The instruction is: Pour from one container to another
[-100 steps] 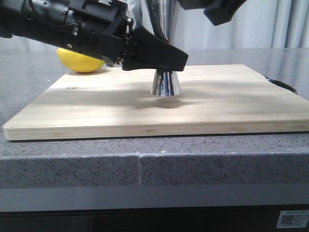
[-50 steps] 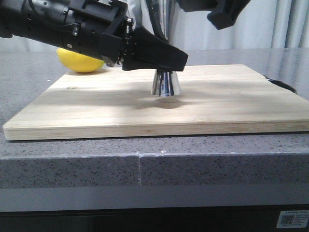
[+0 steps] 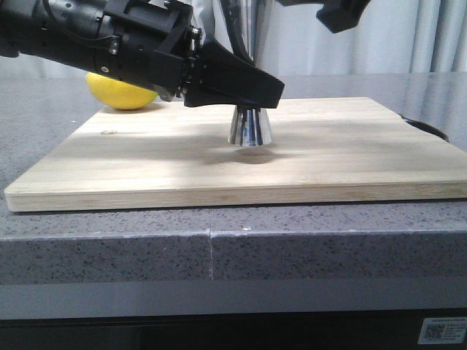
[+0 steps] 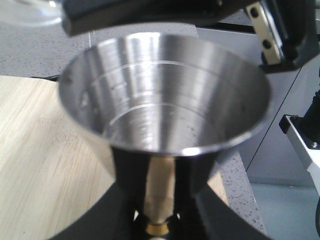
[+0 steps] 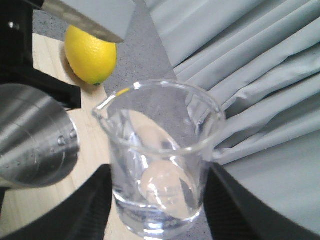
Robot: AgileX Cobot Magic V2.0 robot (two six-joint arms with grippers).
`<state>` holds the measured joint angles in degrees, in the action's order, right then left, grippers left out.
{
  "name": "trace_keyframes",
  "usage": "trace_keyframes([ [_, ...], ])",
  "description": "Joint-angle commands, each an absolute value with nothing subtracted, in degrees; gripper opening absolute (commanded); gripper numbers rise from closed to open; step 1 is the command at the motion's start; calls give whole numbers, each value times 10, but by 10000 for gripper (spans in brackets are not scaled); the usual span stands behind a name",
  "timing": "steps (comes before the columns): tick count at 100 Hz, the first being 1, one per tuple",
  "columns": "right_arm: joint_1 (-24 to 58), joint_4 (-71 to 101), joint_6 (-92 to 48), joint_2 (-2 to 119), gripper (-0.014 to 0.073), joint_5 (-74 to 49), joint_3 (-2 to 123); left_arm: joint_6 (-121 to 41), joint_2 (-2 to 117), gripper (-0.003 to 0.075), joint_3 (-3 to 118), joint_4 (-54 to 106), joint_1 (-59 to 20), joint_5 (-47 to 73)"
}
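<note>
The steel jigger point(image 3: 250, 128) stands upright on the wooden board point(image 3: 146, 160). My left gripper point(image 3: 248, 91) is shut on its narrow gold waist, with black fingers point(image 4: 130, 175) either side below the wide upper cone point(image 4: 160, 95). The clear glass beaker point(image 5: 160, 160) is held above the board, with my right gripper point(image 5: 157, 200) shut on its base. The beaker's lip points toward the jigger point(image 5: 35, 140) beside it. In the front view only part of the right gripper point(image 3: 339, 13) shows at the top edge, and the beaker is hidden there.
A yellow lemon point(image 3: 120, 95) lies at the board's far left corner, behind the left arm. A dark round object point(image 3: 427, 127) sits just past the board's right edge. The board rests on a grey speckled counter point(image 3: 328, 240), with grey curtains behind.
The right gripper has risen a little and is now mostly out of the top of the front view. The left gripper and jigger have not moved.
</note>
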<state>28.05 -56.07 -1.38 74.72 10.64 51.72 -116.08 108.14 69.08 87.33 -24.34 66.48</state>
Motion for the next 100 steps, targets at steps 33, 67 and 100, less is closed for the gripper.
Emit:
trace_keyframes([
  [33,281,-586,-14,723,318,121,539,-1161,1047,-11,707,912,-248,722],
  [67,281,-606,-14,723,318,121,539,-1161,1047,-11,707,912,-247,720],
  [100,281,-616,-14,723,318,121,539,-1161,1047,-11,707,912,-247,717],
])
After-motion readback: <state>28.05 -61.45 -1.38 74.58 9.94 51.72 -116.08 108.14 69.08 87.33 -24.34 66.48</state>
